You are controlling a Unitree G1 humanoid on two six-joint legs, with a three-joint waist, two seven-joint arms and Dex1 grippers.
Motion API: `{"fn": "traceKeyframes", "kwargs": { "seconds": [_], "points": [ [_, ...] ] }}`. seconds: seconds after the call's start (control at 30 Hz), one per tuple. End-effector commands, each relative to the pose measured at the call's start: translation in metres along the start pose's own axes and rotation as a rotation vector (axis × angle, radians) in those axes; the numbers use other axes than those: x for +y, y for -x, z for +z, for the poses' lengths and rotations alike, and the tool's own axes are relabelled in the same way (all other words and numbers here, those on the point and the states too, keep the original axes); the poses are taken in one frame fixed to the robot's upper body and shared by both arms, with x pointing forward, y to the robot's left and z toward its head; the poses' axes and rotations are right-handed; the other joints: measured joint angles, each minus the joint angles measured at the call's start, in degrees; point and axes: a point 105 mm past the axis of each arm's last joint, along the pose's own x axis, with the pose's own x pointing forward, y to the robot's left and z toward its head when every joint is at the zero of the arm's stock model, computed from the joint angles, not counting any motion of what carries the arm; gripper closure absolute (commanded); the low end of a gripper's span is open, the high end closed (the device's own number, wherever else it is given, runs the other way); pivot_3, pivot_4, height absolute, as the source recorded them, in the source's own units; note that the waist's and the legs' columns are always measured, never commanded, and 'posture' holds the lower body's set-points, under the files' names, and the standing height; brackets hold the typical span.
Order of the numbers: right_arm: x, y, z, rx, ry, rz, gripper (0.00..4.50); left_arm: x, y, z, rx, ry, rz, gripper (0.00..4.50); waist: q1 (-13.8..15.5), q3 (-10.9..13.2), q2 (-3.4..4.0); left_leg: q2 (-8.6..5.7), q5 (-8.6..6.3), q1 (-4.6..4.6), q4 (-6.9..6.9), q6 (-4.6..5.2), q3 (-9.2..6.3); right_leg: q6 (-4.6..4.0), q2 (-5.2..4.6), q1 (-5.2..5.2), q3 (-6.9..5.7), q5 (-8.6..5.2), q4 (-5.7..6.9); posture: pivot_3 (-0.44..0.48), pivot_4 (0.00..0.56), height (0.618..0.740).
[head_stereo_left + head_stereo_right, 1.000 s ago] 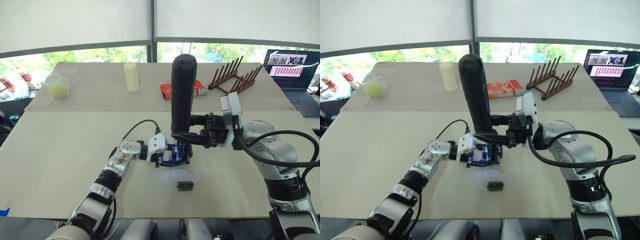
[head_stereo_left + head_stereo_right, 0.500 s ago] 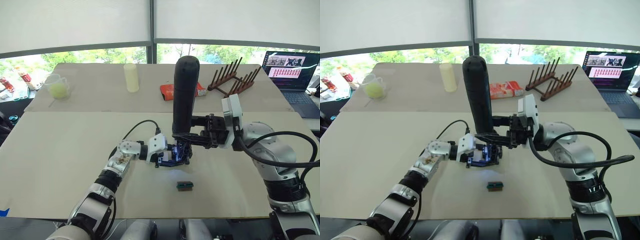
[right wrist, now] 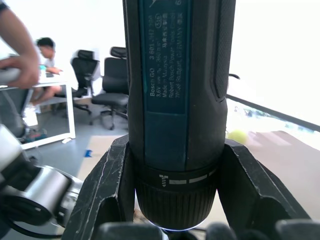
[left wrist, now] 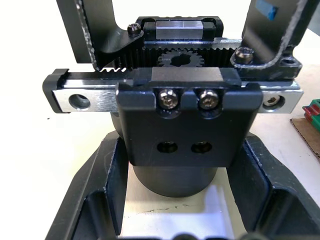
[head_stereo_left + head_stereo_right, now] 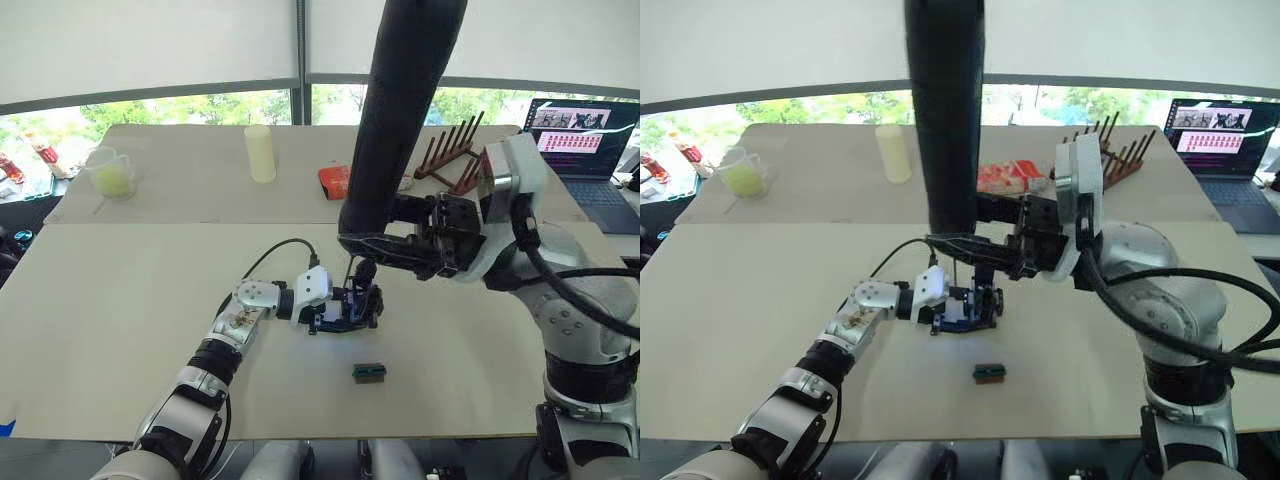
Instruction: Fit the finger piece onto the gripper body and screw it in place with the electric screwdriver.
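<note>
The long matte-black electric screwdriver (image 5: 400,120) looks top-heavy and rigid; the right gripper (image 5: 365,245) jaws clamp it low near its collar, above the small black blocky gripper body (image 5: 352,305), mid-bench, clasped in the left gripper (image 5: 340,310) jaws.

Black electric screwdriver (image 5: 400,120) upright, bit down; gripper body (image 5: 350,308) just below.

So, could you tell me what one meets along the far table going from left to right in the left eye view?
Measuring cup → pale cylinder → red box → wooden rack → laptop.
</note>
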Motion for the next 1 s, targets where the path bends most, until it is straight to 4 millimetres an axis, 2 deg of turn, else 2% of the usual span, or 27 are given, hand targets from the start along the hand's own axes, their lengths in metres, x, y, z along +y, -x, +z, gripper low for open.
{"fn": "traceKeyframes", "kwargs": {
  "seconds": [0.03, 0.07, 0.2, 0.23, 0.37, 0.53, 0.63, 0.8, 1.0],
  "points": [
    [0.003, 0.001, 0.013, -0.033, 0.041, -0.002, 2.6, 0.003, 0.006, -0.007, 0.041, 0.013, 0.015, 2.24, -0.02, 0.0, 0.0, 0.0, 0.0, 0.0, 0.0, 0.0, 0.0, 0.0, 0.0, 0.0, 0.0, 0.0, 0.01, 0.0, 0.15, 0.74],
    [0.004, 0.003, 0.013, -0.028, 0.042, 0.004, 2.6, 0.004, 0.009, -0.007, 0.048, 0.014, 0.017, 2.24, -0.03, 0.0, 0.0, 0.0, 0.0, 0.0, -0.01, 0.0, 0.0, 0.0, 0.01, -0.02, 0.0, 0.0, 0.02, 0.0, 0.15, 0.74],
    [0.012, 0.008, 0.014, -0.012, 0.026, 0.052, 2.6, 0.008, 0.028, -0.008, 0.081, -0.003, 0.019, 0.3, -0.47, 0.06, 0.0, 0.01, 0.0, -0.03, -0.03, 0.0, 0.01, 0.0, 0.02, -0.08, -0.01, 0.0, 0.02, 0.0, 0.15, 0.74],
    [0.015, 0.008, 0.014, -0.01, 0.016, 0.066, 2.6, 0.007, 0.033, -0.007, 0.084, -0.007, 0.008, 0.02, -0.68, 0.07, 0.02, 0.01, 0.0, -0.04, -0.03, 0.0, 0.0, 0.0, 0.02, -0.09, -0.01, 0.0, 0.03, 0.0, 0.15, 0.74],
    [0.028, 0.011, 0.008, 0.015, -0.016, 0.128, 2.6, -0.008, 0.054, 0.008, 0.079, -0.058, -0.096, 0.0, -1.19, 0.1, 0.05, 0.03, -0.01, -0.04, -0.11, 0.01, -0.02, 0.0, 0.01, -0.11, -0.01, 0.0, -0.02, 0.0, 0.15, 0.74],
    [0.048, 0.016, -0.004, 0.05, -0.036, 0.182, 2.6, -0.046, 0.065, 0.02, 0.098, -0.11, -0.287, 0.0, -1.28, 0.18, 0.09, 0.01, -0.05, -0.1, -0.1, 0.09, -0.02, 0.01, 0.0, -0.1, -0.05, -0.01, -0.09, 0.0, 0.15, 0.74],
    [0.057, 0.019, -0.016, 0.079, -0.029, 0.189, 2.6, -0.06, 0.061, 0.018, 0.105, -0.124, -0.332, 0.0, -1.12, 0.21, 0.14, -0.01, -0.07, -0.08, -0.1, 0.12, -0.02, 0.01, 0.02, -0.05, -0.06, -0.01, -0.16, 0.0, 0.15, 0.74],
    [0.059, 0.026, -0.032, 0.101, -0.024, 0.131, 2.6, -0.073, 0.048, 0.011, 0.097, -0.128, -0.354, 0.0, -1.04, 0.24, 0.12, -0.02, -0.07, -0.05, -0.08, 0.1, 0.0, 0.02, 0.04, -0.02, -0.04, -0.01, -0.13, 0.0, 0.15, 0.74],
    [0.061, 0.033, -0.049, 0.116, -0.028, 0.054, 2.6, -0.071, 0.037, 0.004, 0.096, -0.146, -0.332, 0.0, -0.81, 0.26, 0.11, 0.0, -0.06, 0.0, -0.11, 0.07, -0.01, 0.02, 0.06, -0.03, -0.05, -0.02, -0.07, 0.0, 0.15, 0.74]
  ]
}}
